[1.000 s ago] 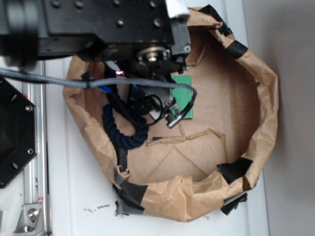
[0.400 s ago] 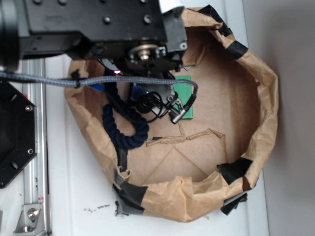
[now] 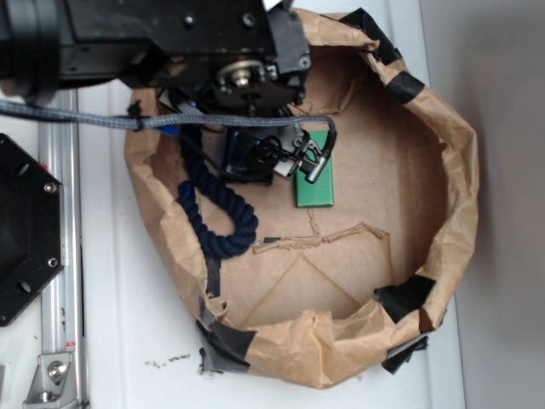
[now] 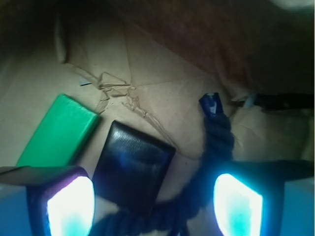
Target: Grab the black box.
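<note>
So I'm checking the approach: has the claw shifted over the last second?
Yes. In the exterior view the claw has moved toward the top of the picture, uncovering more of the green block, which lies where it did inside the paper bag.

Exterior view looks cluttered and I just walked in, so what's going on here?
A WidowX arm reaches into a crumpled brown paper bag lined with black tape. Its gripper is open and hangs over a small flat glossy black box, not gripping it yet. A green rectangular block lies just beside the box on one side, and a dark navy rope curls along the other, passing between the fingers near the box.
</note>
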Robot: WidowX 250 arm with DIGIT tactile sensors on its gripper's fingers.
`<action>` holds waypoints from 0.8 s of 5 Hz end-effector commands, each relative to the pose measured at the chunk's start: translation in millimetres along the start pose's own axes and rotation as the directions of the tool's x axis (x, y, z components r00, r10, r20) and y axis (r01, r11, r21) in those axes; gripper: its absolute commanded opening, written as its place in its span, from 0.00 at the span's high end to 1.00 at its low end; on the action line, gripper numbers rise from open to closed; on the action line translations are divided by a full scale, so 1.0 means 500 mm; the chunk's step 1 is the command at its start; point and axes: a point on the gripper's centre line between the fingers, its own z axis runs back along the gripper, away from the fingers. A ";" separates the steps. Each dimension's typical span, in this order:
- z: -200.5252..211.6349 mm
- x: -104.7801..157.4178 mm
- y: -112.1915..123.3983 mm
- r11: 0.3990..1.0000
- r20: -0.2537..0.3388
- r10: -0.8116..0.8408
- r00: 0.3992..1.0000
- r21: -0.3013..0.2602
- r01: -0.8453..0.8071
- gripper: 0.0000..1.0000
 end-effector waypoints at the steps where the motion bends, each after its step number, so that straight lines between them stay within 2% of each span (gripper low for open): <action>1: -0.055 0.017 -0.002 0.997 -0.005 0.051 0.999 -0.050 -0.051 0.00; 4: -0.081 0.000 -0.030 1.000 0.005 0.018 1.000 -0.025 -0.017 0.00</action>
